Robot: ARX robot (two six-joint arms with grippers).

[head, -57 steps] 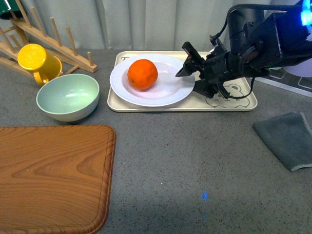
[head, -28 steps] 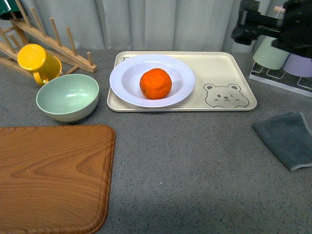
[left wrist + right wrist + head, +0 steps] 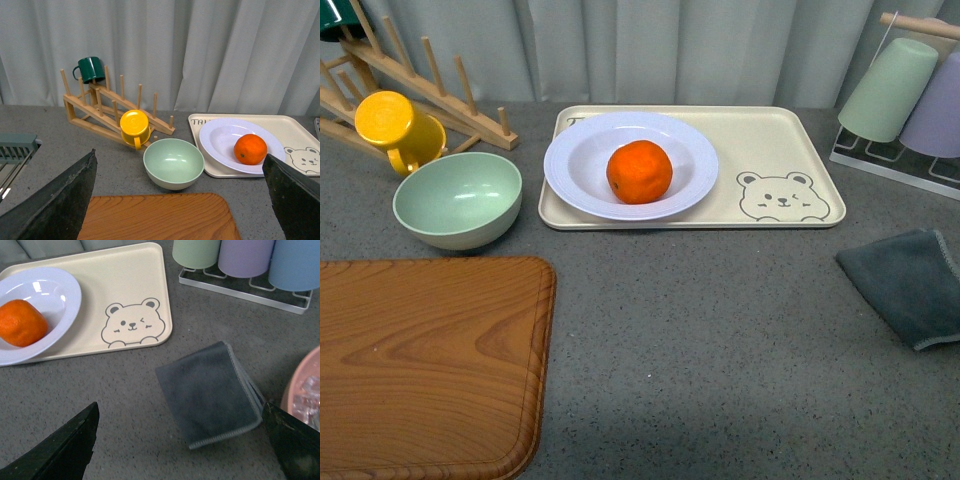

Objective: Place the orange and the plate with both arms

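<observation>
The orange (image 3: pixel 639 171) lies in the white plate (image 3: pixel 575 155), which sits on the left part of the beige bear tray (image 3: pixel 770 140). Neither arm shows in the front view. My left gripper (image 3: pixel 180 200) is open and empty, high and well back from the table; its view shows the orange (image 3: pixel 250 149) in the plate (image 3: pixel 220 140). My right gripper (image 3: pixel 182 442) is open and empty above the table near the grey cloth (image 3: pixel 207 392); its view shows the orange (image 3: pixel 21 323) in the plate (image 3: pixel 55 295).
A pale green bowl (image 3: pixel 458 198) and a yellow mug (image 3: pixel 395 125) on a wooden rack (image 3: pixel 420 75) stand at the left. A wooden board (image 3: pixel 425 365) fills the near left. A grey cloth (image 3: pixel 910 285) lies right. Cups (image 3: pixel 890 90) hang at the back right.
My right arm has drawn back from the plate and left the front view. The orange rolled to the right inside the plate and now lies still.
</observation>
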